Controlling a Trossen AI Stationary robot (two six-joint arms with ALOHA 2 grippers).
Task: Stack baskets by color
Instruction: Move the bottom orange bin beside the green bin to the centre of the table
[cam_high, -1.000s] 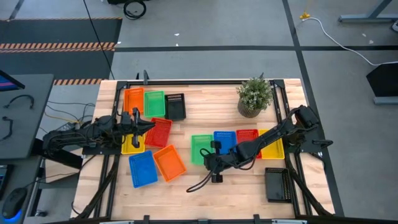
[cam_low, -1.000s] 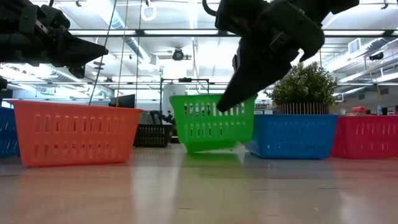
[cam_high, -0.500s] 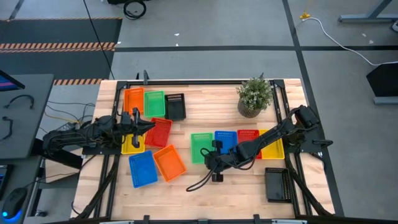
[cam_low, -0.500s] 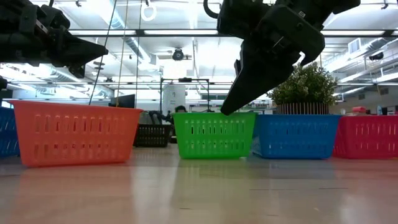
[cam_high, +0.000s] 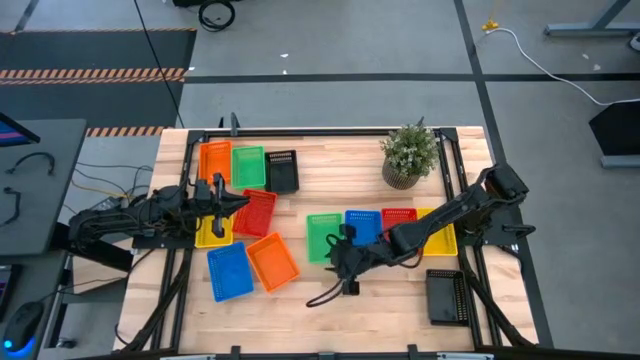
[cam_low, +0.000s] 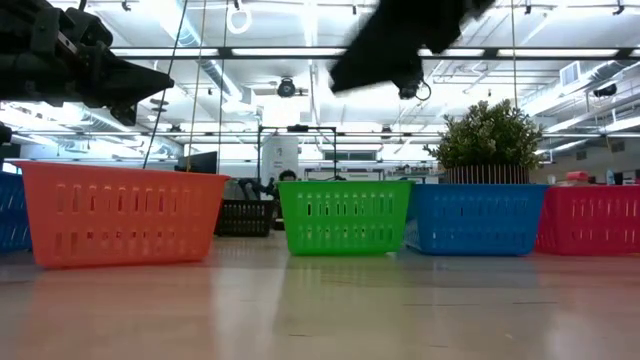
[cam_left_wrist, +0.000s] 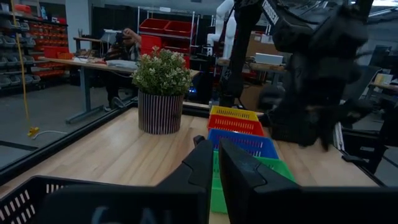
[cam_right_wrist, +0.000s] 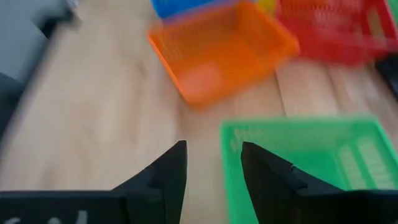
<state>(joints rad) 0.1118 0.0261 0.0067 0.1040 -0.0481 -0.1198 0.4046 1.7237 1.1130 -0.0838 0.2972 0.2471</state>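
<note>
green basket set down, right end effector clear.
right end effector fingers apart above green basket; left end effector together over red basket. next: likely another pick.

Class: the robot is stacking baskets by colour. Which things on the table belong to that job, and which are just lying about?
Belonging to the job:
- slotted plastic baskets: orange, green, blue, red, yellow, black

Just lying about:
- potted green plant
</note>
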